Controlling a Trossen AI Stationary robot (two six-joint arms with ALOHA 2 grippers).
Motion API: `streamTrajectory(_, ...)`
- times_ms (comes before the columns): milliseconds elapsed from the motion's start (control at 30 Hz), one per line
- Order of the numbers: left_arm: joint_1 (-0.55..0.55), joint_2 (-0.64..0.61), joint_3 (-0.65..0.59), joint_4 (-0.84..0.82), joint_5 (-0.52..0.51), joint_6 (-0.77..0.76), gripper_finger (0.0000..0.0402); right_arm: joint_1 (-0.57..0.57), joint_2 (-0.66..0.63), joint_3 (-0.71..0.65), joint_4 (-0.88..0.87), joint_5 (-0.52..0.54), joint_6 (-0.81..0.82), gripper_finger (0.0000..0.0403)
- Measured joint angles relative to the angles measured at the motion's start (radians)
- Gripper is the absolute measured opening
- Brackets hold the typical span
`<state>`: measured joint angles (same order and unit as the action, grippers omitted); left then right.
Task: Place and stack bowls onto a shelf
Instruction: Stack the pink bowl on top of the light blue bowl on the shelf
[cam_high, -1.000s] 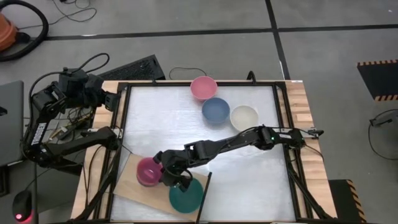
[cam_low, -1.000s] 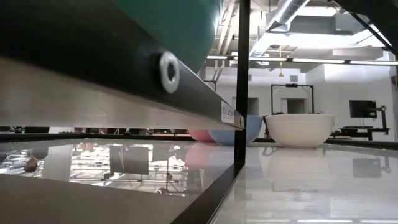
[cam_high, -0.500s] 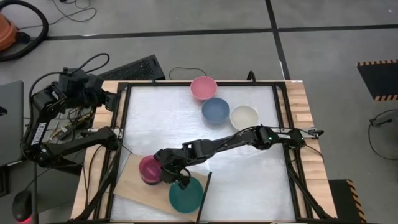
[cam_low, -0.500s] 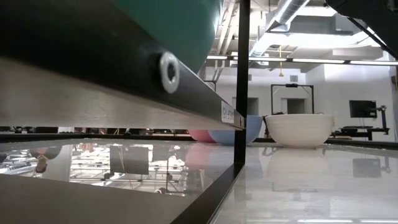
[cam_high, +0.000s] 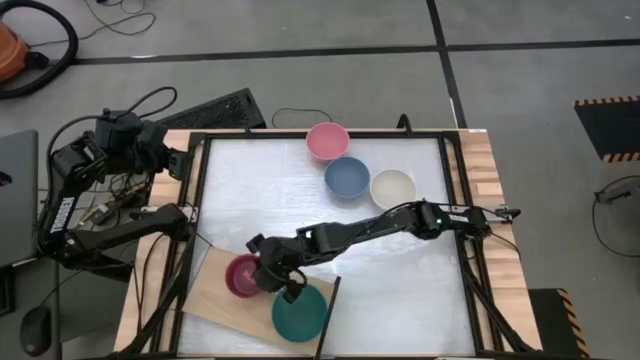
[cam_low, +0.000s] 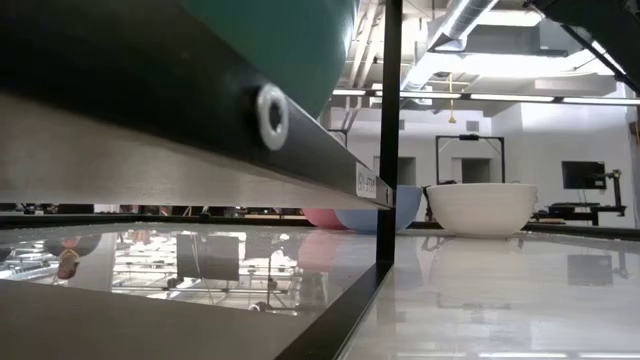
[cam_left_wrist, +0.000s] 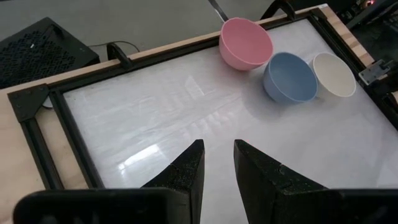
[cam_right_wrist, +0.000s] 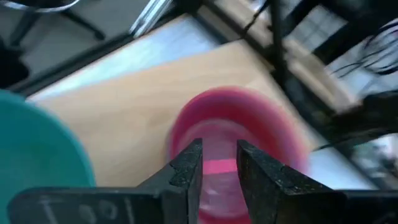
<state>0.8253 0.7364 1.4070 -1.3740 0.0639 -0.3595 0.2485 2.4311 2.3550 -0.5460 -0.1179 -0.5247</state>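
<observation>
Magenta round plastic bowl (cam_high: 242, 274): upright on the pale wooden shelf (cam_high: 212, 292), beside the teal bowl (cam_high: 298, 314).
Right end effector (cam_high: 272, 283): fingers slightly parted over its rim (no grip visible).

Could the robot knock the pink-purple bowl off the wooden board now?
Maybe. The right gripper has its fingers at the rim of the magenta bowl, so pulling away could drag or tip it. The teal bowl sits at the board's edge, close to the arm; a nudge might push it off.
</observation>
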Motion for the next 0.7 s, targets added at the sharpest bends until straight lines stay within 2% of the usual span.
streamTrajectory(167,0.000,0.000,0.000,-0.016,0.000,0.000,0.0071,-0.010,-0.151,0.003,-0.057,0.115,-0.003,0.0126)
streamTrajectory(333,0.000,0.000,0.000,-0.024,0.000,0.007,0.0071,-0.047,-0.306,0.003,-0.241,0.335,0.004,0.0126)
streamTrajectory(467,0.000,0.000,-0.001,-0.023,0.024,0.000,0.0071,-0.102,-0.418,0.001,-0.377,0.433,0.105,0.0127)
streamTrajectory(533,0.000,-0.001,-0.015,-0.001,0.089,-0.001,0.0071,-0.141,-0.469,0.002,-0.467,0.439,0.176,0.0127)
streamTrajectory(600,-0.008,-0.007,-0.053,0.039,0.207,-0.002,0.0064,-0.180,-0.503,-0.001,-0.530,0.439,0.244,0.0127)
streamTrajectory(700,-0.038,-0.025,-0.137,0.079,0.327,-0.037,0.0035,-0.236,-0.530,-0.004,-0.636,0.439,0.309,0.0127)
